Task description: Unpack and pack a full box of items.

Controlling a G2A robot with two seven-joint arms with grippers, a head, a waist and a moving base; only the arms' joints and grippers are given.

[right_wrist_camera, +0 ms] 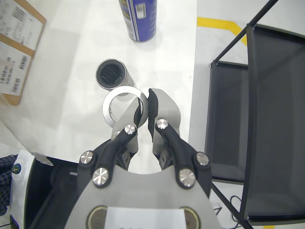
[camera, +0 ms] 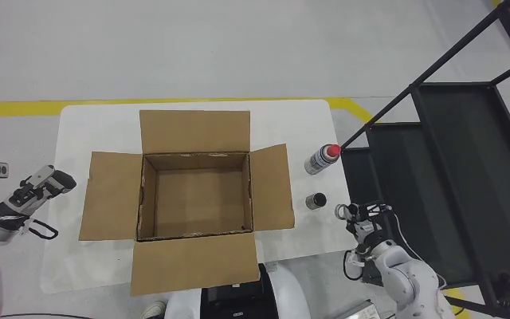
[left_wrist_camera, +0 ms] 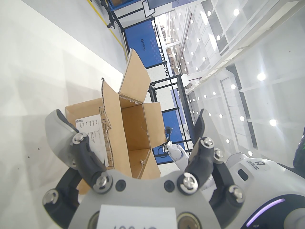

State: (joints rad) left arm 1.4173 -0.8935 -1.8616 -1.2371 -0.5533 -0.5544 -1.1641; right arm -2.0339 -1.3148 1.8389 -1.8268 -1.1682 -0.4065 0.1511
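Right end effector (right_wrist_camera: 143,107): pinched shut on a metal ring's (right_wrist_camera: 107,110) rim.
Left end effector (left_wrist_camera: 128,117): fingers spread wide, holding nothing.
Cardboard box (camera: 195,199): flaps open on the counter (camera: 96,127).

Grey floor (camera: 239,40), yellow line (camera: 32,108), black rack (camera: 446,159)

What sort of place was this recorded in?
Probably a warehouse-style robot test hall: a yellow floor line, a black metal rack beside the white table, a high ceiling with rows of lights, and blue partition panels.
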